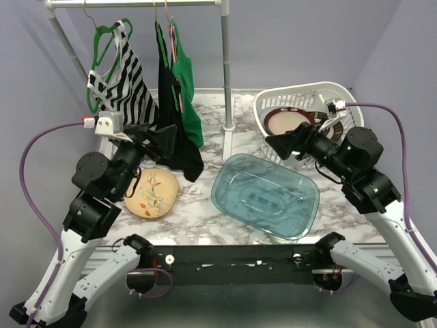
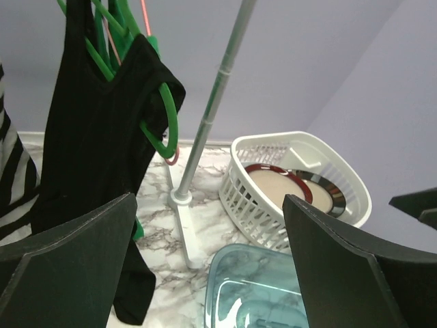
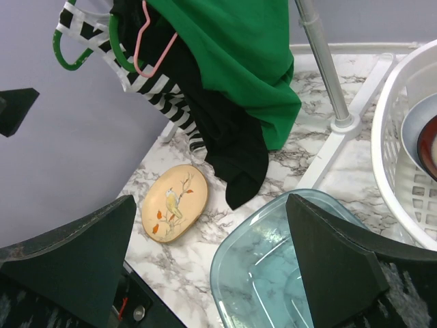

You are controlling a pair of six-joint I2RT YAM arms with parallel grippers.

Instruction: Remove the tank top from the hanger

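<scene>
Where the rail (image 1: 136,3) runs along the back: striped tank top (image 1: 126,82) far left, on a green hanger (image 1: 101,48).
Bird plate (image 1: 151,194): flat on the surface (image 1: 201,222), near the hem of the black tank top (image 1: 171,102).
Left hand (image 1: 164,135): fingers apart, empty, close to the black tank top.
Green tank top (image 1: 186,82): just right of the black one.
Glass dish (image 1: 266,195): centre of the surface.
Right hand (image 1: 283,140): fingers apart, empty, before the basket (image 1: 307,89).

Your top view looks down from above the table's (image 1: 198,220) near edge; both low wrist views share the glass dish (image 1: 266,195).
</scene>
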